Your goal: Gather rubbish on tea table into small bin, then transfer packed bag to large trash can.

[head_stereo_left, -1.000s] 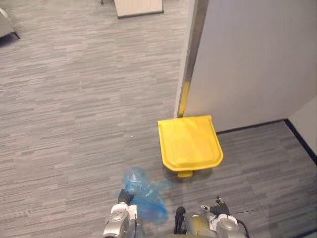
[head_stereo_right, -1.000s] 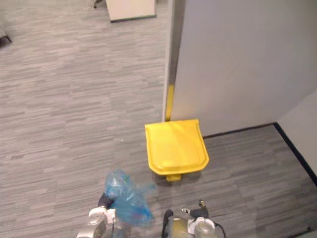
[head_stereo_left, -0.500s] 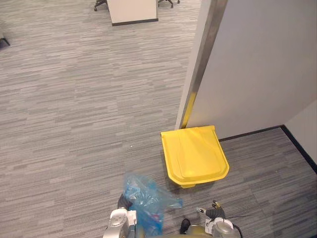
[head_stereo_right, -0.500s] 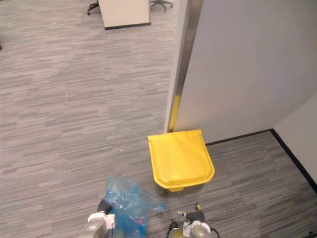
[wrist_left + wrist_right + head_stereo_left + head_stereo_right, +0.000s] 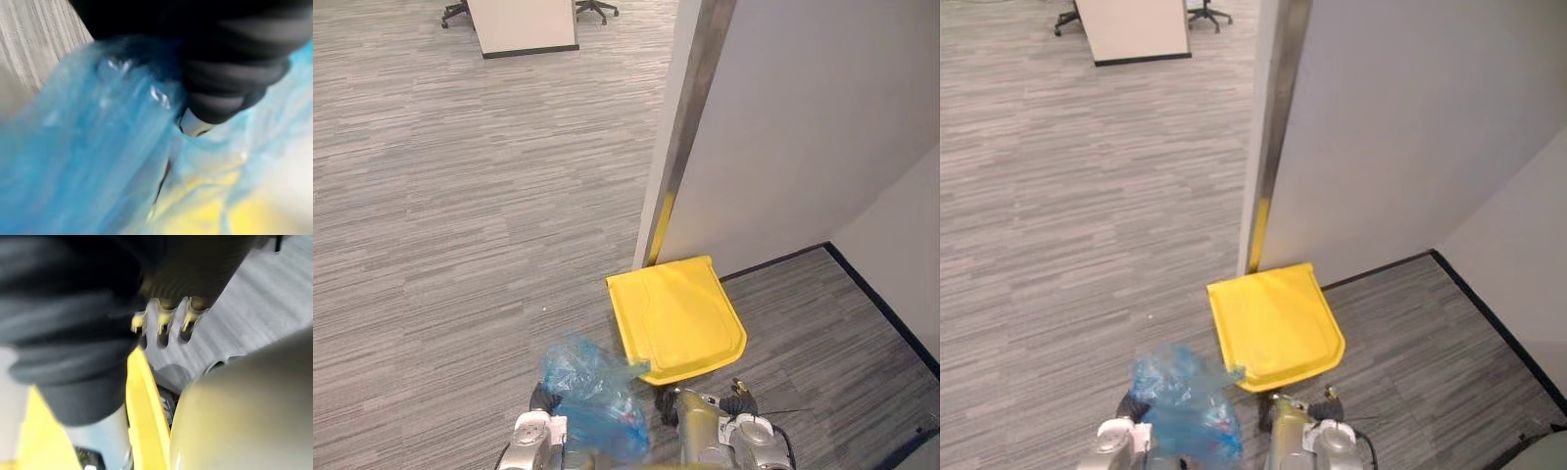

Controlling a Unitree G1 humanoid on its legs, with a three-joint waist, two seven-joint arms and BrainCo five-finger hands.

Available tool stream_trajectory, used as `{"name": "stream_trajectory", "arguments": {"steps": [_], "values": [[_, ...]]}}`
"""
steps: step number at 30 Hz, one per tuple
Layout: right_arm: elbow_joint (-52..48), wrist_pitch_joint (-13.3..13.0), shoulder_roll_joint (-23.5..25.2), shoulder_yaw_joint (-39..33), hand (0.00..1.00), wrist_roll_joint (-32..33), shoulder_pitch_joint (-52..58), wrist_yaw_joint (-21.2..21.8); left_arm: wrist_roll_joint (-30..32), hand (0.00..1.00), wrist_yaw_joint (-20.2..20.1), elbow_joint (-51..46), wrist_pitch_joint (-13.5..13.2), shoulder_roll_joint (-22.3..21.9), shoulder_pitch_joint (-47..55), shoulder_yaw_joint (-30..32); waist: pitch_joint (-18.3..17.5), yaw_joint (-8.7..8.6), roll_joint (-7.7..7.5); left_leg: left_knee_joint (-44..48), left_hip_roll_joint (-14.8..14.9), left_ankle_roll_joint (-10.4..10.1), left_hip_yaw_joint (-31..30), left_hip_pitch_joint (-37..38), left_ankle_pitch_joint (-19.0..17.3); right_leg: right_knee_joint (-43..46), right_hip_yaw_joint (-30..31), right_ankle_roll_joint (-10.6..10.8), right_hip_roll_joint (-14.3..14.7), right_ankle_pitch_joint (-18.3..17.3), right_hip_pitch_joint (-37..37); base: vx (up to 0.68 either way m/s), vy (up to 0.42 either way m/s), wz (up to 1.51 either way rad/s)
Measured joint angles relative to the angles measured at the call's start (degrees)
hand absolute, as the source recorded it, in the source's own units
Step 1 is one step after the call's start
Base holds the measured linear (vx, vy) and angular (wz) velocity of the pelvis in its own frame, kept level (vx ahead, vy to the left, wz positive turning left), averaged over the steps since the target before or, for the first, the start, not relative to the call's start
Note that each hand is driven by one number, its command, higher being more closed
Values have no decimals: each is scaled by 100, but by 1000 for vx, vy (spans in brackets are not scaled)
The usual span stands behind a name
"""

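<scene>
Although I only look down from the head camera, the grey striped carpet floor takes most of my picture, running from 6 o'clock up to 12. A pale wall fills the side from 1 to 4 o'clock, its near corner edged by a metal strip with a yellow patch at the foot. At 11 o'clock, far off, stands a white unit with chair bases just beside it.

The yellow trash can stands on the floor at the foot of that corner, a little to 5 o'clock of centre. Its lid is down and flat, with the front lip toward me.

The blue bag sits at 7 o'clock of the can, one corner of its film close to the lid's front lip; I cannot tell whether they touch. It is crumpled, see-through and clear of the can's top.

My left hand is at the bag's 9 o'clock side. In the left wrist view the blue film bunches against the dark cover and hides the fingers, so I cannot tell how they grip.

My right hand is at 5 o'clock, just in front of the can. In its wrist view the fingers hang loose with nothing in them.
</scene>
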Motion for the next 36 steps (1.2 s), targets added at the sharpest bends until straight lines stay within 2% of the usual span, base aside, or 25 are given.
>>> {"name": "stream_trajectory", "arguments": {"steps": [2,3,4,5,6,7,8,9,10,13,16,19,22,28,29,33,36], "values": [[-31,24,-13,-92,0,-2,-119,2,0,100,-1,-12,2,-130,-160,1,130,-38,44,-244,-5,-84,5,145,50,327,-43,-104,-32,-69,-111,330,-141,1],[-37,20,-45,-99,0,14,-108,-1,1,100,-8,-30,1,-153,-194,-3,130,-37,48,-447,-3,-72,-87,294,114,596,-14,-93,-42,-302,-115,241,-164,25],[-114,30,-80,-99,0,14,-73,4,3,100,-17,-92,-27,-168,-166,4,107,31,67,-589,74,68,-198,430,117,1000,-12,35,-44,-489,-149,143,-123,37],[-227,34,-94,-114,0,12,-9,6,4,100,-17,-110,-84,-179,-132,5,94,40,168,-671,133,98,-321,493,-17,1471,78,-154,-50,-747,-253,160,-140,50],[-264,27,-62,-176,0,7,79,21,11,100,-22,-107,-83,-150,-162,4,22,44,9,-556,107,19,-529,470,-76,1725,275,-197,-84,-1162,-189,170,-131,29],[-284,29,5,-209,0,5,17,32,7,100,-15,-110,-60,-137,-185,136,57,211,121,-348,243,18,-659,328,-75,1707,136,-166,36,-1160,-212,173,-167,17],[-348,26,3,-201,0,5,12,38,7,100,-14,-117,-60,-127,-171,179,42,228,157,-217,317,19,-704,192,-42,1674,64,-172,76,-1155,-246,91,-137,-1],[-374,29,23,-200,0,5,10,41,2,100,-9,-118,-57,-109,-147,188,26,188,185,-183,375,-75,-777,67,49,1632,-44,-190,74,-1123,-262,25,-129,21],[-403,30,57,-200,0,5,5,54,5,100,-14,-119,-52,-109,-134,184,11,126,187,-391,392,-128,-779,31,214,1522,-137,-166,74,-1114,-262,29,-145,38],[-386,55,49,-38,0,3,11,59,6,100,-40,-268,-59,-115,-190,125,-23,101,170,-897,400,-200,-790,-84,524,1182,-380,-188,42,-952,-262,-26,-121,41],[-351,60,-36,320,0,-15,-52,59,4,100,-58,-479,-74,-91,-176,108,-115,102,140,-951,440,-209,-912,-408,611,900,-566,-196,43,-790,-326,-109,-74,46],[-374,60,-126,1003,0,-204,-385,55,1,100,-69,-719,-90,169,-207,61,-203,139,-11,-759,464,-161,-1108,-1138,612,616,-544,-51,117,-590,-690,-151,-68,27],[-502,65,-181,1376,0,-210,-980,41,-47,100,-30,-853,-88,332,-252,62,-127,254,-118,-538,461,-159,-1150,-1456,613,405,-478,-1,190,-342,-807,-101,-20,-2],[-506,50,-602,1699,0,-211,-2211,19,-239,100,16,-1274,-120,424,-405,57,85,400,-303,-368,416,-159,-1260,-1708,613,144,-208,-34,329,-18,-878,-77,-12,1],[-492,49,-854,1710,0,-202,-2728,11,-348,100,20,-1363,-122,497,-384,49,160,416,-340,-367,416,-159,-1257,-1716,613,65,-149,-24,376,28,-877,-14,-2,-9],[-437,76,-1348,1706,0,-139,-3455,-18,-539,100,57,-1522,-246,660,-388,-73,360,423,-352,-330,416,-160,-1252,-1722,613,43,-76,-34,415,51,-877,8,6,-5],[-397,76,-1650,1703,0,138,-3956,-142,-684,100,100,-1685,-331,772,-413,-157,562,418,-383,-287,407,-182,-1225,-1724,613,43,-30,-135,424,119,-877,28,33,-5]]}}
